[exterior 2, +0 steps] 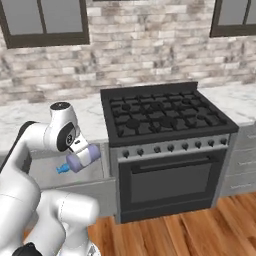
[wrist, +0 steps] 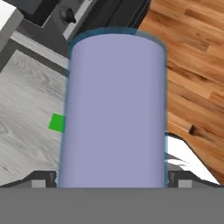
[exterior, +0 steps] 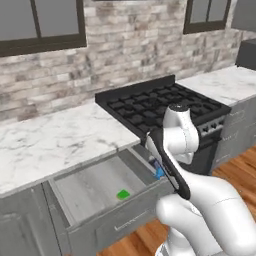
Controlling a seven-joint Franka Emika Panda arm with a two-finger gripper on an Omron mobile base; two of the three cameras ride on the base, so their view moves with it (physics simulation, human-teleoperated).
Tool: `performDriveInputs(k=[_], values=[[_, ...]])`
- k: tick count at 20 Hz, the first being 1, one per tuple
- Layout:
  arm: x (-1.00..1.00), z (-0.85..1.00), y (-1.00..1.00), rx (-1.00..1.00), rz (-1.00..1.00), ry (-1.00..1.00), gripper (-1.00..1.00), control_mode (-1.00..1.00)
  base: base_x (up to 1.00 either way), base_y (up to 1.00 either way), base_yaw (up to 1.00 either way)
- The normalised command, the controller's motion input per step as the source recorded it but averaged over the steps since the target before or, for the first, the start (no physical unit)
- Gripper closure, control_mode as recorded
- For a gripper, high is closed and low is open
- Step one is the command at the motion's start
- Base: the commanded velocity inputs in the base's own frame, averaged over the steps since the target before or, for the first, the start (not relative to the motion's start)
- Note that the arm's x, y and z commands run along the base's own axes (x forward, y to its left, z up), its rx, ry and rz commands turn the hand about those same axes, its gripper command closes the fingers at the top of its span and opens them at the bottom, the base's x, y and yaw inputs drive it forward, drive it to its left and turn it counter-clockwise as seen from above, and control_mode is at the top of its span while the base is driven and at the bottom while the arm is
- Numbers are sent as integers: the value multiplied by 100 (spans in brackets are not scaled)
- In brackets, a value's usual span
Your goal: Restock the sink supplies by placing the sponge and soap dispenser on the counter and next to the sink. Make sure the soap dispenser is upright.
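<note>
From my station, the green sponge (exterior: 123, 194) lies on the grey floor of the open drawer (exterior: 90, 187) under the white marble counter (exterior: 55, 137), left of the arm. Right of it, my gripper (wrist: 112, 177) has its jaws spread wide and clamped on the lavender soap dispenser (exterior 2: 83, 157), which lies on its side above the drawer, its blue pump (exterior 2: 62, 169) pointing left. Further right stands the black stove (exterior 2: 165, 117); the fingers (wrist: 43, 178) seem to press the bottle's sides, though I see them poorly.

Arm (exterior 2: 30, 150) folded low, elbow up; gripper (wrist: 112, 177) jaws spread wide, clamped on soap dispenser (wrist: 113, 109).
</note>
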Motion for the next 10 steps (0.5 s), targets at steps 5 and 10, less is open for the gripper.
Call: performDriveInputs(k=[5,10], values=[[0,0,0,0,0,0,100,100,5,-25,-51],[0,0,0,0,0,0,100,100,8,-29,-59]])
